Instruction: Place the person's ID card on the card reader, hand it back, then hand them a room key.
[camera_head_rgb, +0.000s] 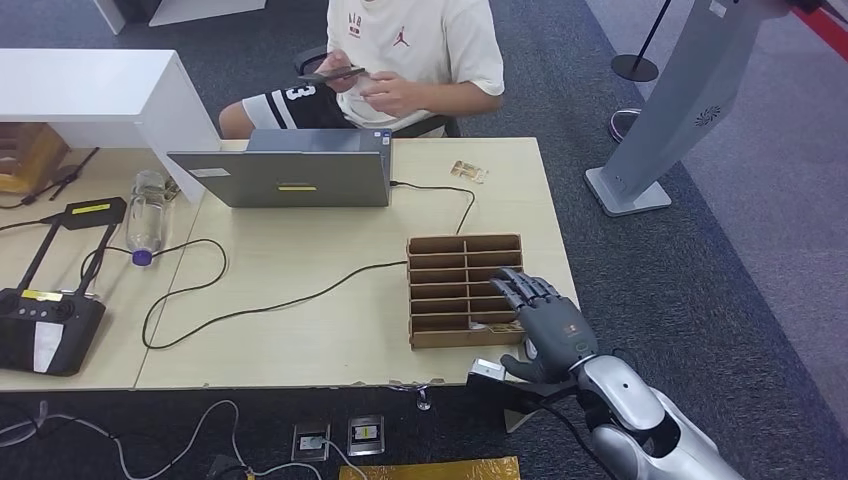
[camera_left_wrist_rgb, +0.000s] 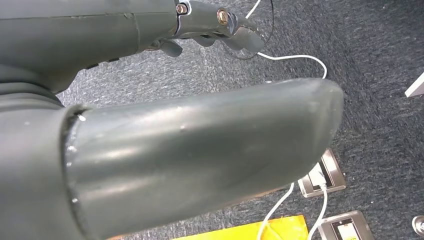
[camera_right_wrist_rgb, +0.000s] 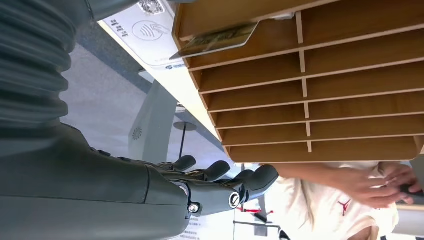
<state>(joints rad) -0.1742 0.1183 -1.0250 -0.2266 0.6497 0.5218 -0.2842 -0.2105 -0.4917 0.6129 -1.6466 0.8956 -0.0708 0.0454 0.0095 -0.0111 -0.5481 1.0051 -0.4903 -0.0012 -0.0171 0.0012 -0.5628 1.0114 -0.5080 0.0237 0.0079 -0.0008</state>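
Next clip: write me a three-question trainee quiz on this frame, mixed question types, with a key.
1. True or false: the right hand hovers over the wooden card organizer.
2. Multiple choice: the card lying in the organizer sits in A) a compartment in the end row nearest the robot, B) the row nearest the laptop, C) none.
3. Short answer: what is the seated person holding?

Key: 1 true, fingers spread, nothing visibly held. 2 A. 3 A dark phone.
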